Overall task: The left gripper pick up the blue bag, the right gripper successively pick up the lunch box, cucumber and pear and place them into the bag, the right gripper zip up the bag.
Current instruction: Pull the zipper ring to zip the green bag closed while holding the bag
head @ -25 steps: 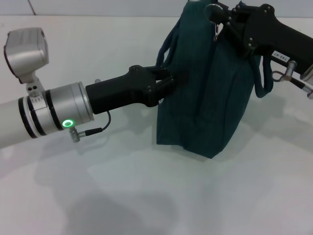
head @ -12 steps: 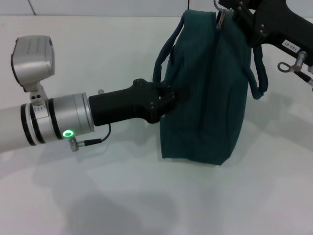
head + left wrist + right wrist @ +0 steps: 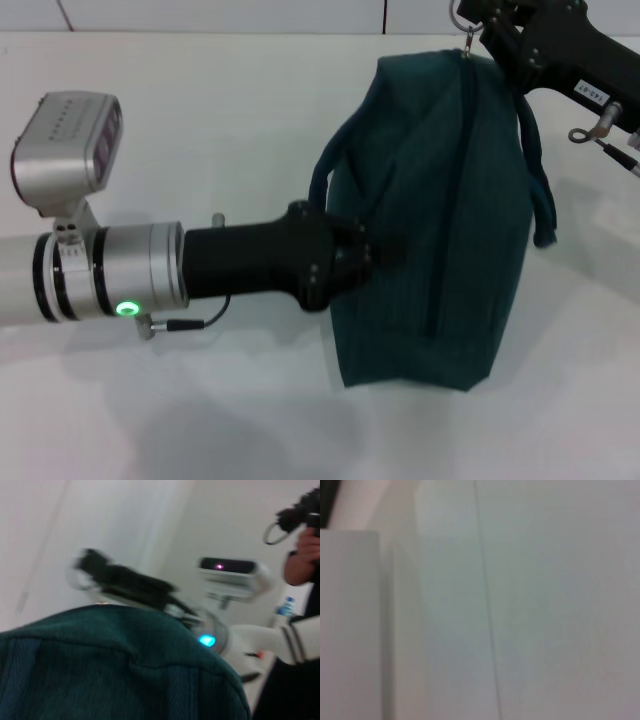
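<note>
Standing on the white worktop [image 3: 200, 420], the blue bag [image 3: 440, 250] is pinched at its side by the left end effector [image 3: 375, 255], while the right end effector [image 3: 478, 22] clamps the zipper pull at its top.

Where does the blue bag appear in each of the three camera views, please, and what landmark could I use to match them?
Head view: the blue bag fills the centre-right, the left gripper against its side and the right gripper at its top end.
Left wrist view: the bag's fabric fills the lower part of the picture.
Right wrist view: not in it; only pale surfaces show.
Shared landmark: the right arm's black gripper bar, seen beyond the bag in the left wrist view.
</note>
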`<state>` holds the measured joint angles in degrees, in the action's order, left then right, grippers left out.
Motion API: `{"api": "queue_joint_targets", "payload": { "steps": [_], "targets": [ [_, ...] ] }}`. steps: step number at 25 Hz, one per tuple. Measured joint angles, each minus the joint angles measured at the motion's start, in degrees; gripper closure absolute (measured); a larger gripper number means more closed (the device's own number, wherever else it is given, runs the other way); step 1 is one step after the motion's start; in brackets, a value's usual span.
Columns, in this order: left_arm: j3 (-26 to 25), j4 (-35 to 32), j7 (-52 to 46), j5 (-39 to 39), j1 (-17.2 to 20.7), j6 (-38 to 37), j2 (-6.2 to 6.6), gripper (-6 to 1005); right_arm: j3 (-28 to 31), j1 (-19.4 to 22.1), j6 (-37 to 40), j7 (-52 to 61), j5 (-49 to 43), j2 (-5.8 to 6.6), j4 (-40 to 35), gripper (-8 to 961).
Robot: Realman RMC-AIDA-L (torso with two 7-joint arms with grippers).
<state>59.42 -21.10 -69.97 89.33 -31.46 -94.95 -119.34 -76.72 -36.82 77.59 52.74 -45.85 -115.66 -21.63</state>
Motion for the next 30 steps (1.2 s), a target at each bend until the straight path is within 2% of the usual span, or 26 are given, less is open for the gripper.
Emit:
{"api": "queue_joint_targets", "payload": {
  "steps": [4,11,14,20,26,30],
  "targets": [
    [0.0,0.0,0.5,2.5,0.4,-2.6,0.09,940,0.0,0.0,-3.2,0.2,0.0,0.00,0.0,929],
    [-0.2,-0.2,1.4,3.2,2.6,-3.1,0.61,940,-0.5,-0.3,-9.0,2.6,-0.3,-0.07,0.3,928],
    [-1.1,-0.2,1.8,2.9,3.7,-1.8,0.76,940,-0.6,-0.4,-9.2,5.7,-0.4,-0.09,0.9,928],
    [-6.1,-1.2,2.2,2.7,6.7,3.3,0.91,939,-0.1,0.9,-7.1,14.5,0.4,-0.09,0.9,928],
    [-8.0,-4.1,2.3,2.7,9.0,5.5,0.90,952,0.0,1.3,-7.1,16.5,2.2,0.06,1.1,928],
    [-9.0,-7.1,1.0,2.7,9.5,5.8,0.98,774,0.0,1.3,-7.5,16.5,2.4,-0.01,1.1,927]
  ]
}}
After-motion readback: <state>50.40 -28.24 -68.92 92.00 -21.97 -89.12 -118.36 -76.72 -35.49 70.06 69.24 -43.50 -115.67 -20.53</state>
